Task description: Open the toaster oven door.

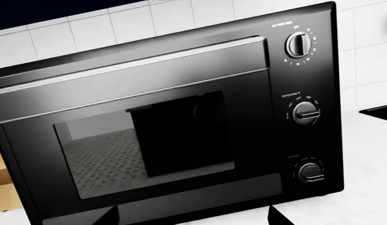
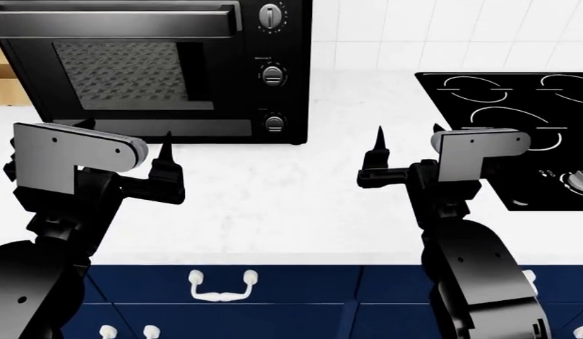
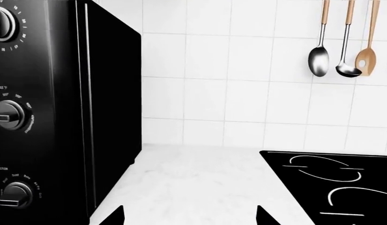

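The toaster oven (image 2: 150, 70) stands at the back left of the white counter, glossy black, with three knobs (image 2: 272, 74) stacked down its right side. The toaster oven door (image 1: 143, 145) is closed; its bar handle (image 1: 131, 65) runs along the top edge and a wire rack shows through the glass. My left gripper (image 2: 125, 134) is open and empty, in front of the door's lower edge and apart from it; it also shows in the left wrist view (image 1: 193, 218). My right gripper (image 2: 409, 135) is open and empty over the counter right of the oven; it also shows in the right wrist view (image 3: 188, 218).
A flat black cooktop (image 2: 517, 120) is set in the counter at the right. Spoons and ladles (image 3: 346, 42) hang on the tiled wall above it. Blue drawers (image 2: 272, 296) with white handles run below the counter edge. A wooden item (image 2: 1, 70) sits left of the oven.
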